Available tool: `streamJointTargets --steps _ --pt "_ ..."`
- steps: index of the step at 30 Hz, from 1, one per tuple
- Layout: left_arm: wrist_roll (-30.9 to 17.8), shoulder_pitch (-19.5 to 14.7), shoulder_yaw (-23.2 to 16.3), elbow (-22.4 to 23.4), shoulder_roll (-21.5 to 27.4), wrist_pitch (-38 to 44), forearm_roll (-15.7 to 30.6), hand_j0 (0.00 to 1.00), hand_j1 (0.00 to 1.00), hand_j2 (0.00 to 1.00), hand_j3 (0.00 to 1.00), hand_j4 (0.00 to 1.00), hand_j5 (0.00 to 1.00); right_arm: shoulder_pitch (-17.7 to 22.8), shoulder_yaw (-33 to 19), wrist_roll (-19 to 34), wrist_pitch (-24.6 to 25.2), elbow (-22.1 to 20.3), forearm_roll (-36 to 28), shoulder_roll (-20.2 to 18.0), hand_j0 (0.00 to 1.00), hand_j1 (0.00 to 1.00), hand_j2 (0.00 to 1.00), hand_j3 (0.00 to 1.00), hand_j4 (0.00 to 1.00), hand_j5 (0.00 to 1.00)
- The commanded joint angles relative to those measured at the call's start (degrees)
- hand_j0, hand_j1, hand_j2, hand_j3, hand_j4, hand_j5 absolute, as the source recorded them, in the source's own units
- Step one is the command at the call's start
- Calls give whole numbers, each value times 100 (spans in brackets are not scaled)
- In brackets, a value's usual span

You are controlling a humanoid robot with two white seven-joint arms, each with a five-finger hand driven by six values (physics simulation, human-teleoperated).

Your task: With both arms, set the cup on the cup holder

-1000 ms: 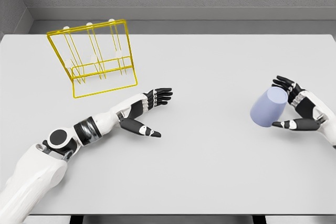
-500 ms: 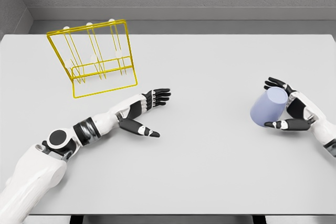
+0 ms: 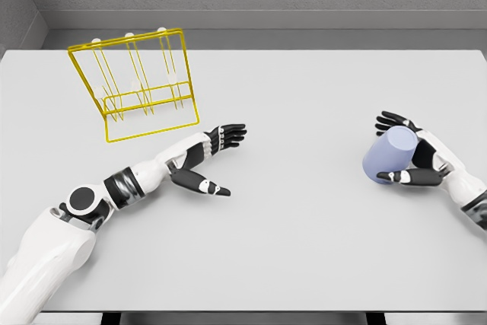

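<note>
Since before, the right hand (image 3: 409,156) has moved left, its fingers still open round the tilted lilac cup (image 3: 388,155). Yellow wire cup holder (image 3: 137,89) holds nothing; left hand (image 3: 209,154) lies spread and unladen.

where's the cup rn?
Head view, far right of the table: the cup sits tilted inside the right hand, far from the yellow cup holder at back left.

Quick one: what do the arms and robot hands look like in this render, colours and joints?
Both arms have glossy white shells. The left arm shows dark grey and black joint bands and a round black elbow cap. The left robot hand and right robot hand each have five black fingers with white and silvery segments. No cables or markings visible.
</note>
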Motion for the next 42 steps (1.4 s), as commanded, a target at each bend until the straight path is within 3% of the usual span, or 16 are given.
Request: streamJointTargets --steps 1,7,15,29,42 --pt "0 0 2 -10 2 -45 37 100 100 100 100 100 100 0 22 0 18 7 -36 7 91 91 91 91 91 91" --pt "0 0 2 7 2 -36 28 100 100 100 100 100 100 0 31 0 18 68 -27 7 81 81 81 81 81 81" --pt "0 0 2 7 -33 -36 28 100 100 100 100 100 100 -44 13 0 -8 68 122 7 75 75 75 75 75 75" --pt "0 0 90 16 -33 -229 19 100 100 100 100 100 100 -237 4 0 -184 -72 175 -28 73 73 73 73 73 73" --pt "0 0 81 43 -33 -212 -7 100 100 100 100 100 100 -615 224 0 -184 -564 192 7 72 72 72 72 72 72"
